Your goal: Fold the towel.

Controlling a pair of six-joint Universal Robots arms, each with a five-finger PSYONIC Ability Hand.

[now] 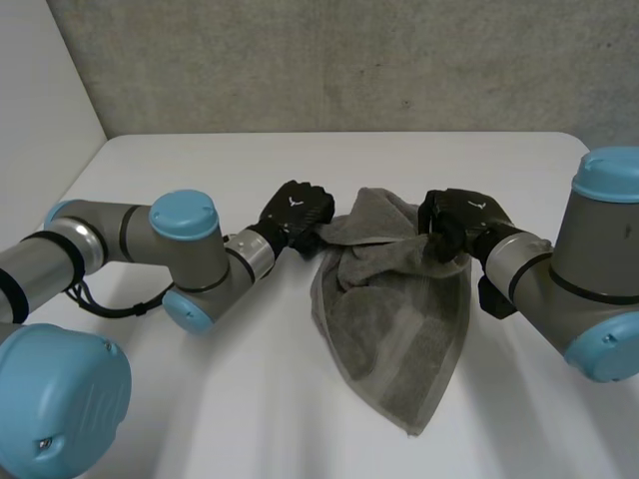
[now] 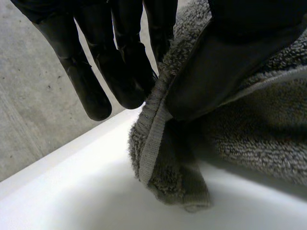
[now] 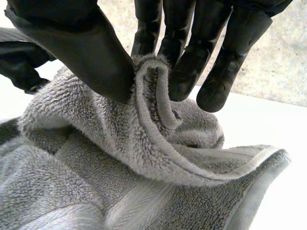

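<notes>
Over the middle of the white bench, the left hand and right hand each pinch the grey towel by its top edge between thumb and fingers, the rest trailing onto the bench.

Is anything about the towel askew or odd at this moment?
Yes. The grey towel, pinched along one edge by the left robot hand and the right robot hand, is bunched into a crumpled triangle that narrows to one point, not spread flat and square.
</notes>
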